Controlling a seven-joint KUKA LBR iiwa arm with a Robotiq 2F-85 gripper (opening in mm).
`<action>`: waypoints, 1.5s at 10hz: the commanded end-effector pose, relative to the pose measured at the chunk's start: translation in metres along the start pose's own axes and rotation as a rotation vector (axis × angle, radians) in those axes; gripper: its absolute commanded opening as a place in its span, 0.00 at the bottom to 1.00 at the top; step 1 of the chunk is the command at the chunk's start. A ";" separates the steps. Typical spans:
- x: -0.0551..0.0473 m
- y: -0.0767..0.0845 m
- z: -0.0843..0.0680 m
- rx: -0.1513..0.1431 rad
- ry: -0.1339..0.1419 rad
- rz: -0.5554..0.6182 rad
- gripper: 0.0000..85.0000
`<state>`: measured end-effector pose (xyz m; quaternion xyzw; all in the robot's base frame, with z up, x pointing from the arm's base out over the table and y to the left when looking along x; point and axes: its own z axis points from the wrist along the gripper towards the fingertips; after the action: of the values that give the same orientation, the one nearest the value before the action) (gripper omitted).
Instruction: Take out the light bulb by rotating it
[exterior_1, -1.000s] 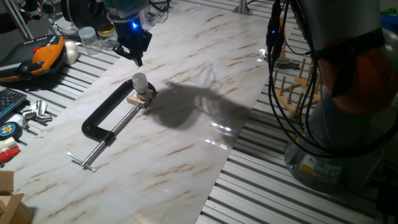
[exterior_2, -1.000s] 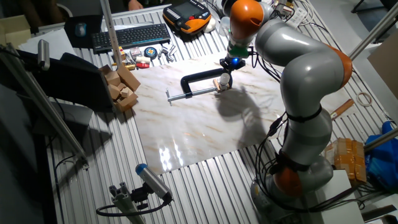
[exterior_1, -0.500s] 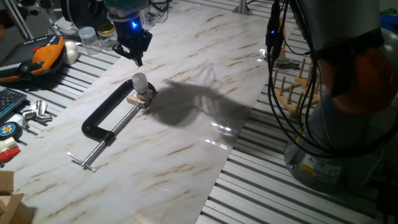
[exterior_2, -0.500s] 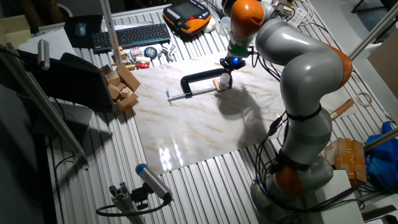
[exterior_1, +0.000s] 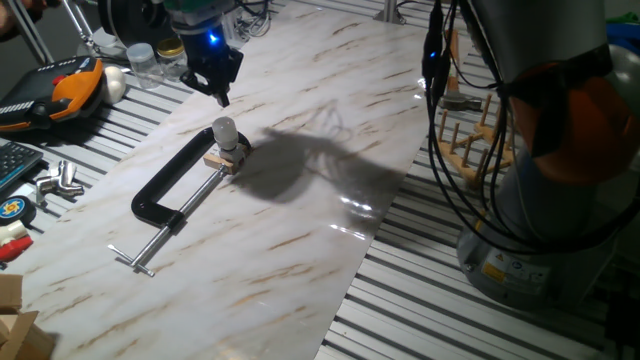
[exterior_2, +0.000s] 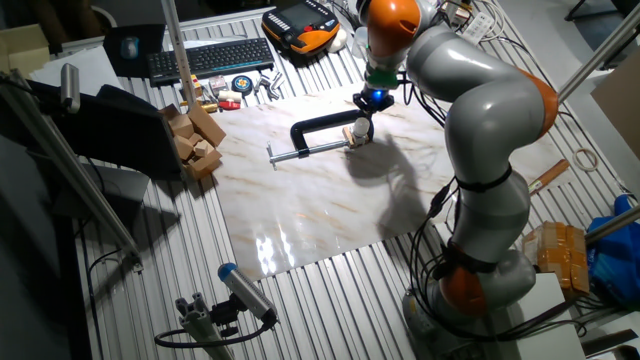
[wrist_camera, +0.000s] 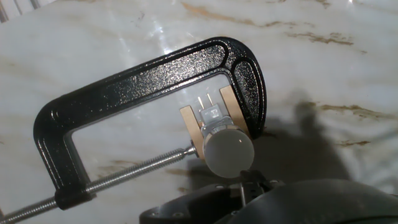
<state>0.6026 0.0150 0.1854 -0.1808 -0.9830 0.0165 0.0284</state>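
The light bulb (exterior_1: 224, 131) is a small frosted globe standing upright in a tan wooden block (exterior_1: 229, 158). The jaws of a black C-clamp (exterior_1: 172, 188) hold that block on the marble board. My gripper (exterior_1: 223, 97) hangs just above and behind the bulb, apart from it, fingers together and holding nothing. In the other fixed view the gripper (exterior_2: 365, 108) is over the bulb (exterior_2: 360, 127) and clamp (exterior_2: 318, 127). The hand view looks down on the bulb (wrist_camera: 228, 153), the block (wrist_camera: 193, 129) and the clamp (wrist_camera: 140, 88), with my fingertips (wrist_camera: 250, 182) at the bottom edge.
The marble board (exterior_1: 300, 230) lies on a slatted metal table. An orange and black pendant (exterior_1: 62, 90), jars (exterior_1: 142, 62) and small tools sit left of it. A wooden peg rack (exterior_1: 478, 140) and the robot base (exterior_1: 545, 210) are on the right. A keyboard (exterior_2: 210, 57) and wooden blocks (exterior_2: 196, 140) lie farther off.
The arm's upper links have shifted slightly and the shadow on the board moved with them. My gripper stays above the bulb, and the bulb and clamp are unmoved.
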 end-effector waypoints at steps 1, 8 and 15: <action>0.000 0.000 0.000 0.012 -0.005 -0.019 0.00; 0.001 0.000 0.001 0.004 0.006 -0.060 0.00; 0.000 0.002 0.002 -0.026 -0.008 0.071 0.00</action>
<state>0.6032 0.0169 0.1826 -0.1800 -0.9835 0.0062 0.0188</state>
